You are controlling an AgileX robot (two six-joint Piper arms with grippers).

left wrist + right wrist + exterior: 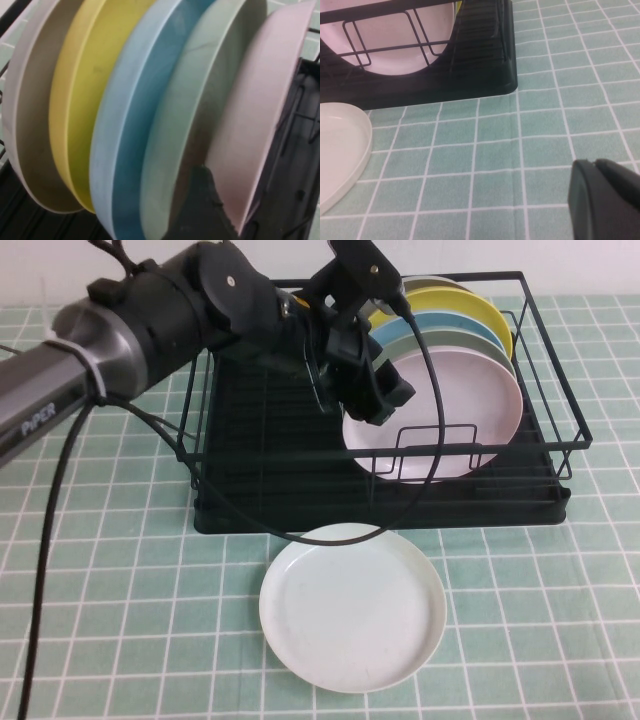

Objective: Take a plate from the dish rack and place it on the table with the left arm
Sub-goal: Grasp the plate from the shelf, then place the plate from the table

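Observation:
The pale pink plate (450, 410) stands on edge at the front of a row of plates in the black wire dish rack (250, 440). My left arm reaches into the rack from the left. My left gripper (385, 400) is at the plate's left rim and is not yet shut on it. In the left wrist view, one finger (200, 210) lies by the plate's outer face (265, 100); the gripper (240, 227) is still nearly wide open. The plate still rests in the rack. My right gripper (592, 162) is shut and empty, low over the tiled table (545, 125). It is out of the high view.
Behind the pink plate stand a mint-green plate (200, 100), a blue plate (135, 125), a yellow plate (80, 100) and a beige plate (30, 100). A white plate (352, 605) lies flat on the table in front of the rack. A black cable (300, 538) hangs over the rack's front edge.

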